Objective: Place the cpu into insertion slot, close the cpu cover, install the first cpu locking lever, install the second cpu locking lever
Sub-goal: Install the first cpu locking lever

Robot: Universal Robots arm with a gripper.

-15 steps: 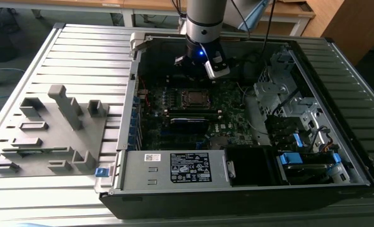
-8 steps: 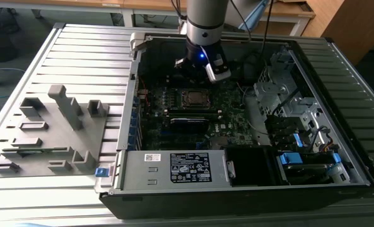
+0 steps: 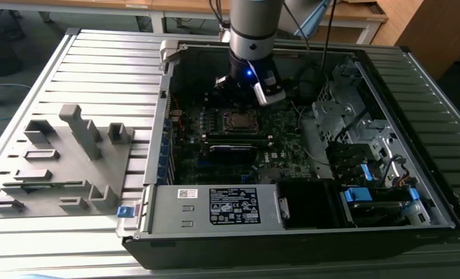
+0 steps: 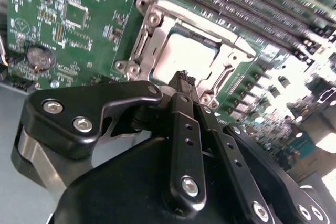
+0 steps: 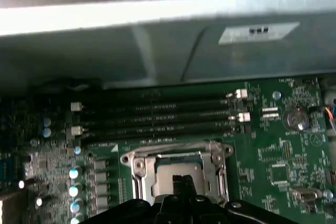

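The arm hangs inside the open computer case (image 3: 416,192), its gripper (image 4: 184,80) poised right over the socket on the green motherboard (image 4: 79,30) — in the second wrist view the black fingers (image 4: 185,129) come together to a narrow tip, pressed together with nothing between them. Just beyond that tip sits the cpu (image 4: 181,56), a flat square with a dull silver-grey top, lying in its slot. Around it lies the cpu cover (image 4: 149,35), a thin bright metal frame with a cut-out middle, flat over the chip's edges; both wrist views show it so. Long dark memory slots (image 5: 157,116) run beside the socket. In the exterior view a grey moulded fixture (image 3: 67,163) with upright blocks rests on the ribbed metal worktop (image 3: 97,64), on the exterior view's left — close beside the case
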